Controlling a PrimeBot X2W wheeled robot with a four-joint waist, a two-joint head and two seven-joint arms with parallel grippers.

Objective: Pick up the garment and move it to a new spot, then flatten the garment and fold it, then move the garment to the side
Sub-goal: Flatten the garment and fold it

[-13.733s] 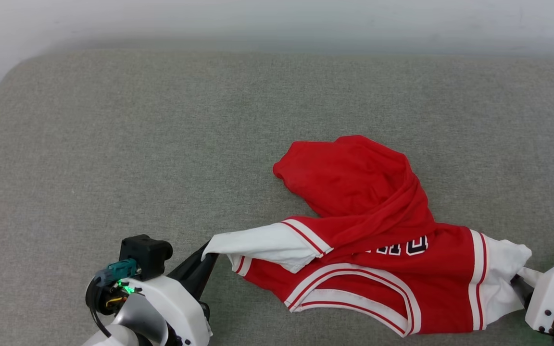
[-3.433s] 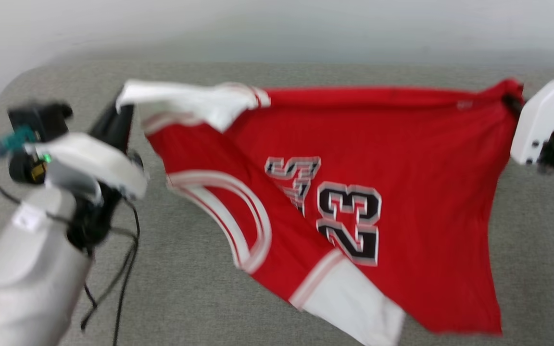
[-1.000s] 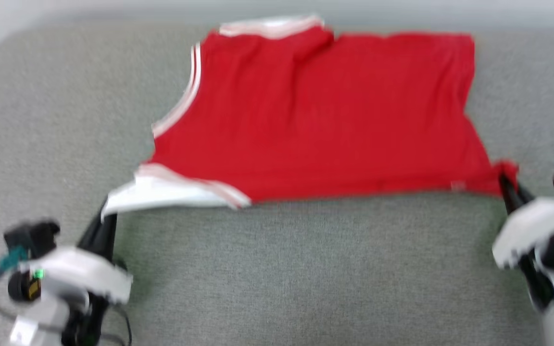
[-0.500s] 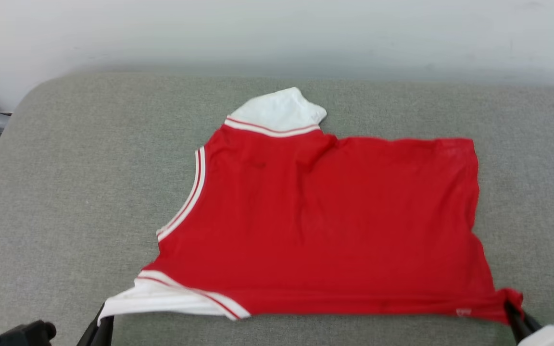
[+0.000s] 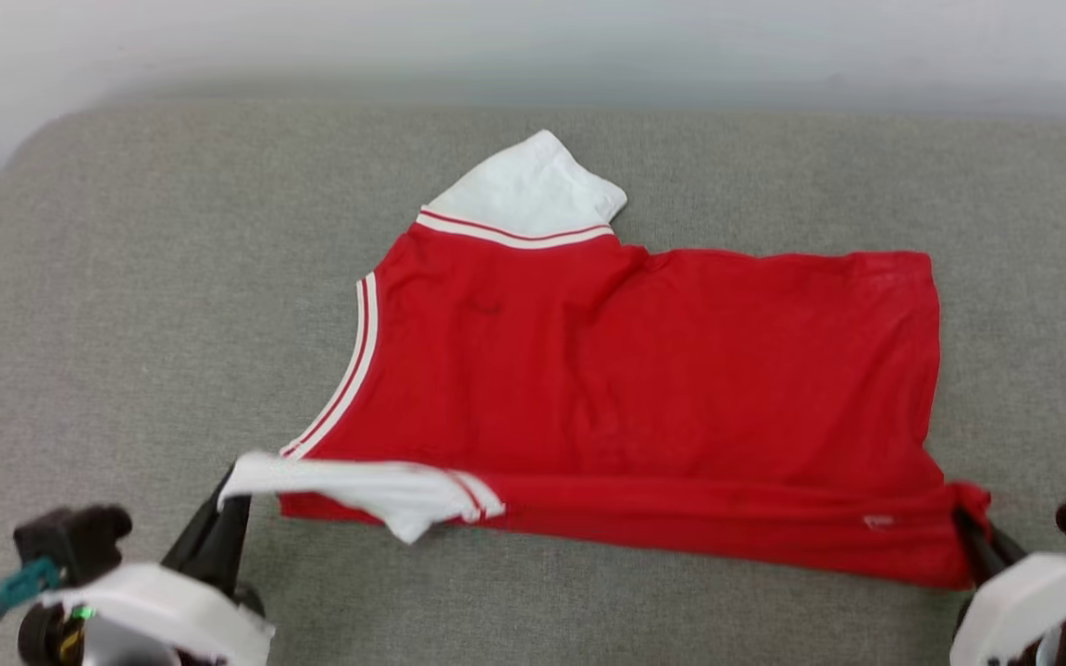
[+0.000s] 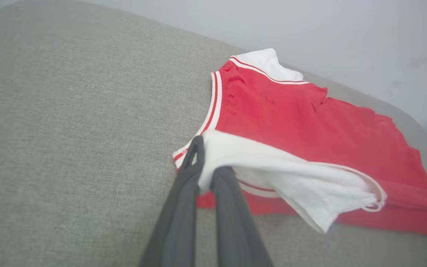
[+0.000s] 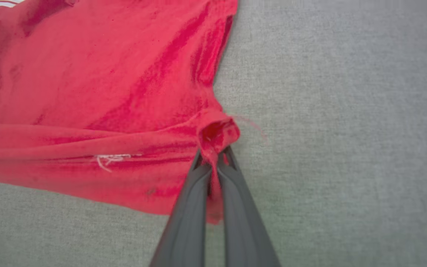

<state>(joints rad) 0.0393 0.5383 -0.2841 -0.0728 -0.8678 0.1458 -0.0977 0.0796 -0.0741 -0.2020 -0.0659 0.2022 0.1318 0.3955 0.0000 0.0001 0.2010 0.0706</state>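
Observation:
The garment point(image 5: 644, 370), a red jersey with white panels and striped trim, lies spread on the grey cushion, its plain red side up. A white panel points toward the back wall. My left gripper point(image 5: 229, 486) is shut on the near white corner point(image 6: 235, 155), lifting it over the red cloth. My right gripper point(image 5: 968, 523) is shut on the near right red corner point(image 7: 217, 133), which bunches at the fingertips. The near edge between both grips is rolled up off the cushion.
The grey cushion point(image 5: 144, 324) reaches to a pale wall point(image 5: 533, 37) at the back. Its rounded left corner drops off at the upper left. Bare cushion lies left of the jersey and along the near edge.
Both grippers have moved the held near edge forward and up over the jersey; the white corner now folds onto the red cloth. The head view has shifted too.

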